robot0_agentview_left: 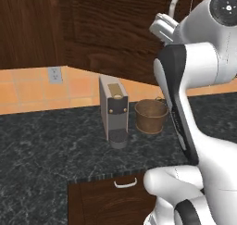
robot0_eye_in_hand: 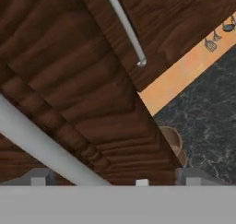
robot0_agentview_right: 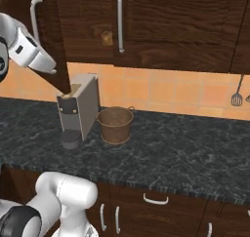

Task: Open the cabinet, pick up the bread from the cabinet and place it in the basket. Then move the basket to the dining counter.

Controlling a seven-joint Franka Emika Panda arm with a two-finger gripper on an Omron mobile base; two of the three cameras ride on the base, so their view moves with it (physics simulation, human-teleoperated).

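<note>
The pincer (robot0_eye_in_hand: 113, 179) is pressed close against the cabinet (robot0_agentview_right: 161, 26), with a silver bar handle (robot0_eye_in_hand: 41, 142) crossing just in front of its two grey fingertips (robot0_eye_in_hand: 39, 178). The tips stand apart on either side of the bar, so it looks released and straddling rather than clenched, though the actual contact is too low in the hand view to be sure. That placement makes sense as the opening step: the door has to be pulled before anything inside can be reached.

In the right base view the hand sits beside the left door's handle (robot0_agentview_right: 35, 16), whose long axis runs vertically down the door with a curve at the top; the neighbouring door's handle (robot0_agentview_right: 120, 21) is parallel to it (in the hand view both bars slant because the camera is rolled).

The left door stands open, and the bread is visible inside.

Below, on the black granite counter (robot0_agentview_right: 195, 158), the basket (robot0_agentview_right: 115, 125) stands upright, mouth facing up, wire handle folded down at the rim, just beside the grey coffee machine (robot0_agentview_right: 78, 109). It waits directly under the cabinet, a short drop for the bun
</note>
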